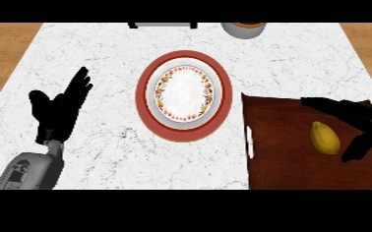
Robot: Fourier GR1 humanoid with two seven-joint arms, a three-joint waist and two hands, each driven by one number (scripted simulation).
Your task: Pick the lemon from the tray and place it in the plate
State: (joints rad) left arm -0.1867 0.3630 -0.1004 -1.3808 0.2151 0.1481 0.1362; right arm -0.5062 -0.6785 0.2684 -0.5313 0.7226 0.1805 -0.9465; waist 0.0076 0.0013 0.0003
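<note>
On the white marbled worktop (94,44) a red-rimmed plate (184,96) sits at centre. At four o'clock, a dark tray (283,142) carries the lemon (325,138), the right hand (347,120) open around it. At nine o'clock the left hand (59,109) rests open.

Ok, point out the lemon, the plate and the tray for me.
lemon (325,137), head view, middle of its yellow skin.
plate (184,128), head view, red rim, near side.
tray (280,128), head view, bare dark wood left of the lemon.

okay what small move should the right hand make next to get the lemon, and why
Probably close the fingers and thumb round the lemon. The right hand is open, straddling it on the tray, not yet gripping. The plate holds nothing.
</note>
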